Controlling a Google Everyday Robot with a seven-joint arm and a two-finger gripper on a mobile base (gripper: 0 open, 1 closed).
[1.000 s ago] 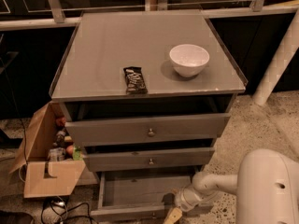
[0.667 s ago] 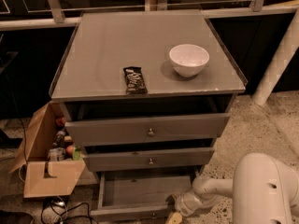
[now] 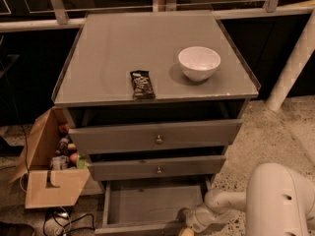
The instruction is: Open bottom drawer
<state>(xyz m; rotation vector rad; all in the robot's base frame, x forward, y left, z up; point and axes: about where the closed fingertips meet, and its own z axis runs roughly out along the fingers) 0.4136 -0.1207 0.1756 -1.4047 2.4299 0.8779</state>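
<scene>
The bottom drawer [image 3: 153, 204] of the grey cabinet [image 3: 147, 48] stands pulled out, and its shallow grey box shows from above. Its flat front lies along the lower frame edge, and its brass knob is out of sight. My gripper [image 3: 187, 229] is at the drawer's front right corner, low at the frame edge, on the end of my white arm [image 3: 224, 203]. The middle drawer [image 3: 157, 168] and the top drawer [image 3: 156, 136] each show a small brass knob and stick out a little.
A white bowl [image 3: 199, 62] and a dark snack bar [image 3: 141, 84] lie on the cabinet top. An open cardboard box [image 3: 47, 181] with bottles stands on the floor to the left, with cables in front of it. A white post [image 3: 295, 53] stands at the right.
My arm's white body has shifted left, and the gripper has moved slightly down toward the frame's lower edge. The bottom drawer looks a touch further out.
</scene>
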